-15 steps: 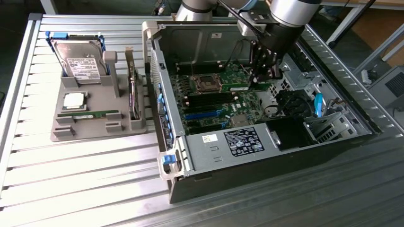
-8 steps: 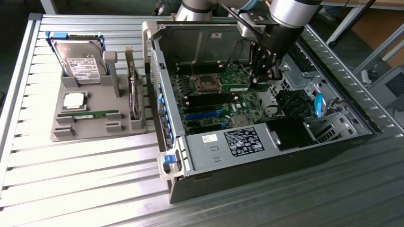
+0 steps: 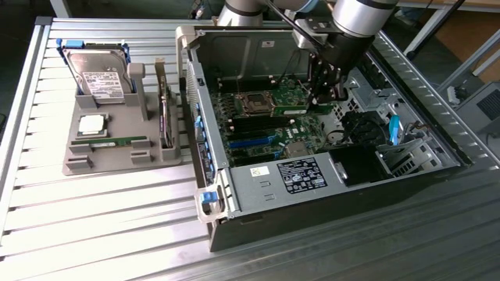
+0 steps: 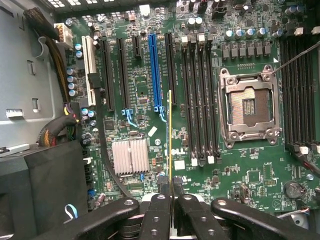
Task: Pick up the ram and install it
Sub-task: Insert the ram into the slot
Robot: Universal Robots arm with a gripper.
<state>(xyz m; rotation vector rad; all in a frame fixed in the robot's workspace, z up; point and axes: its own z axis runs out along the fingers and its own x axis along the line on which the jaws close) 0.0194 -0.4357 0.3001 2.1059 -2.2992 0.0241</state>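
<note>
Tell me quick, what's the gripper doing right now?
Gripper: closed on the ram, held edge-on above the motherboard inside the computer case.

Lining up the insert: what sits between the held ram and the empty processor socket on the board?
In the wrist view, a bank of black memory slots lies between the ram, pinched edge-on in the gripper, and the processor socket.

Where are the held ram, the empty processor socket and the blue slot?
ram (image 4: 170, 140): wrist view, on its thin upper edge.
empty processor socket (image 4: 248, 106): wrist view, on its middle.
blue slot (image 4: 154, 70): wrist view, halfway along it.
</note>
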